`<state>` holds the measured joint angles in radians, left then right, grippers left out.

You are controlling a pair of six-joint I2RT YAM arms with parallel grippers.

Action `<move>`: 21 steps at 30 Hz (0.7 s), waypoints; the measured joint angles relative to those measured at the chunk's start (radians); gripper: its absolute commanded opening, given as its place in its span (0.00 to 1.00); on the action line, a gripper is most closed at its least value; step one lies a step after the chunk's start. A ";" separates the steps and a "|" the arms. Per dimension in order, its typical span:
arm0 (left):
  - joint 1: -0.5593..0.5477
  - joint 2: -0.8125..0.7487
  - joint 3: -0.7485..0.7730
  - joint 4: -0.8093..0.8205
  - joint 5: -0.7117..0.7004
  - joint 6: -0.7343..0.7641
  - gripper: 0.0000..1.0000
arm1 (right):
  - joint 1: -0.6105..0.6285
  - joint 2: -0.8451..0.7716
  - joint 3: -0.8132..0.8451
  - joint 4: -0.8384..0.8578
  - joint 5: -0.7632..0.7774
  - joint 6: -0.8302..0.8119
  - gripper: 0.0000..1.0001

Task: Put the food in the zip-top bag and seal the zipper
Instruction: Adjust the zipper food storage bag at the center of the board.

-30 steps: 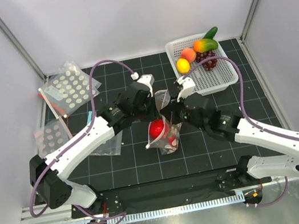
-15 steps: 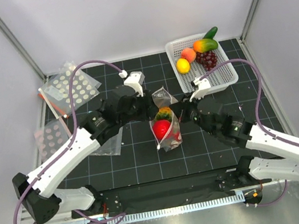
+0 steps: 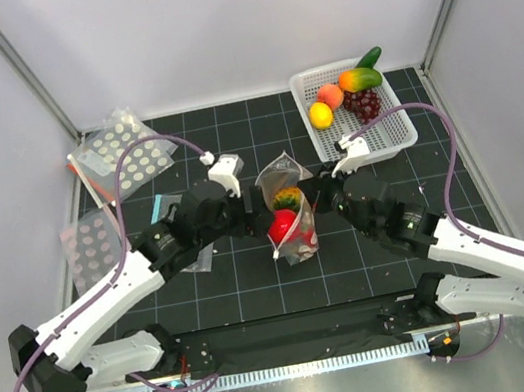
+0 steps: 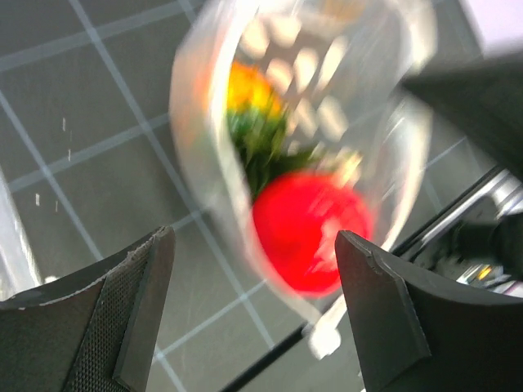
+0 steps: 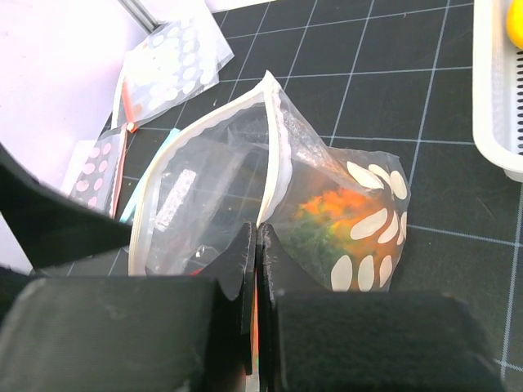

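The zip-top bag [image 3: 296, 241], clear with white dots, stands in the middle of the mat with its mouth open. Inside it sit an orange-yellow pineapple [image 3: 288, 197] and a round red fruit [image 3: 280, 225]. My right gripper [image 3: 310, 204] is shut on the bag's rim, pinching the white zipper [image 5: 274, 139] strip where the fingertips [image 5: 245, 245] meet. The pineapple [image 5: 335, 208] shows through the dotted wall. My left gripper [image 3: 254, 220] is open just left of the bag. In its blurred wrist view the red fruit [image 4: 306, 229] and pineapple [image 4: 249, 90] lie beyond the open left gripper [image 4: 253, 302].
A white basket [image 3: 386, 140] at the back right holds a peach, lemon, mango and dark grapes. Two more dotted bags [image 3: 123, 154] [image 3: 92, 241] lie at the left edge. A plain clear bag [image 3: 192, 257] lies under my left arm.
My left gripper opened and drew back from the bag mouth toward the near left. The pineapple now lies in the bag above the red fruit. The right gripper kept its hold.
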<state>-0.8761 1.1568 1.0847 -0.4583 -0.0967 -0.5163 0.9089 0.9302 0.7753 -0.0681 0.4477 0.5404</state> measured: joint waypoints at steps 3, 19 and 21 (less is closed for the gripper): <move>0.000 -0.068 -0.112 0.012 0.009 -0.009 0.76 | 0.000 0.000 0.000 0.000 0.012 0.000 0.01; 0.000 -0.035 -0.067 0.024 0.024 -0.075 0.33 | 0.000 0.000 -0.007 0.001 0.022 -0.004 0.01; 0.000 0.001 -0.051 0.023 0.018 -0.082 0.21 | 0.000 0.000 -0.007 0.001 0.022 -0.004 0.01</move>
<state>-0.8761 1.1576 1.0336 -0.4351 -0.0784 -0.5983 0.9089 0.9302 0.7685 -0.0669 0.4694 0.5365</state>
